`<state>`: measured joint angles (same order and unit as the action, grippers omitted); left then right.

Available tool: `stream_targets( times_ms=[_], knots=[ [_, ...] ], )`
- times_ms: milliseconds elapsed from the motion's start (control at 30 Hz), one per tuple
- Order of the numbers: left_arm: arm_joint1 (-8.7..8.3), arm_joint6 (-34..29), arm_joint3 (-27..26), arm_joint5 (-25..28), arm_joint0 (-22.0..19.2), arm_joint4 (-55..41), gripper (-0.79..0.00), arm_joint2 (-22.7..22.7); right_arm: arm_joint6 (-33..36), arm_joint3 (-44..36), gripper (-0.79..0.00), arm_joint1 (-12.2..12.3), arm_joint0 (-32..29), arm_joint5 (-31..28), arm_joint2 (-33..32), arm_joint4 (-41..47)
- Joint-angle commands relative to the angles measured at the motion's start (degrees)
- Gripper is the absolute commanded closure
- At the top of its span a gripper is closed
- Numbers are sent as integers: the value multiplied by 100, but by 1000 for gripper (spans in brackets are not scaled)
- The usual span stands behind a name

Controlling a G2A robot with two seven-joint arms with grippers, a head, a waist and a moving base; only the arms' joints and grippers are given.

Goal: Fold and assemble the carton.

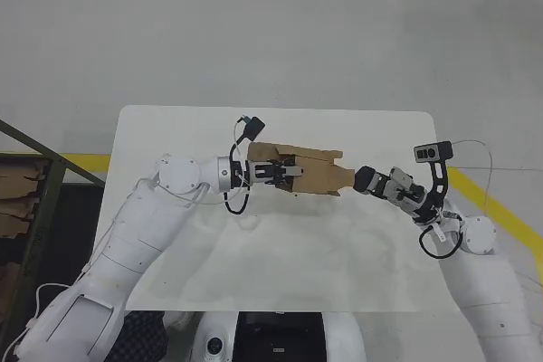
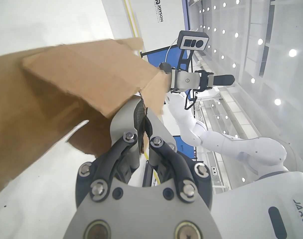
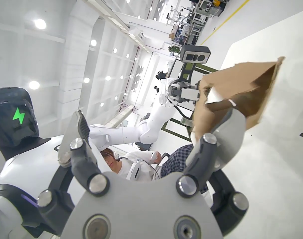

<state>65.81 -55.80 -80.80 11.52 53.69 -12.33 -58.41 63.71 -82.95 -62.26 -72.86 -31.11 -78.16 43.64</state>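
Carton (image 1: 321, 172), long axis running arm to arm: my left jaws pinch one end, my right jaws stand spread at the opposite flap.

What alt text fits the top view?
A partly folded brown carton sits over the middle of a white table, between two robot arms. The left pincer is clamped on the carton's near-left part. The right pincer is open at the flap on the opposite end.
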Motion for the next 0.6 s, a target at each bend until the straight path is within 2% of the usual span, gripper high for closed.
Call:
stream_targets(
  times_ms=[0,267,467,567],
  knots=[
    [2,5,-3,-6,-1,5,0,3,129,29,-785,0,-6,46,-33,219],
    [28,66,-37,-35,-17,46,0,89,497,74,-785,-14,24,146,-33,547],
    [39,116,-92,79,-5,-131,0,42,-502,390,-785,-18,157,206,3,-734],
    [28,46,-157,101,27,-221,0,-15,-689,473,-785,-35,185,282,76,-877]
  ],
)
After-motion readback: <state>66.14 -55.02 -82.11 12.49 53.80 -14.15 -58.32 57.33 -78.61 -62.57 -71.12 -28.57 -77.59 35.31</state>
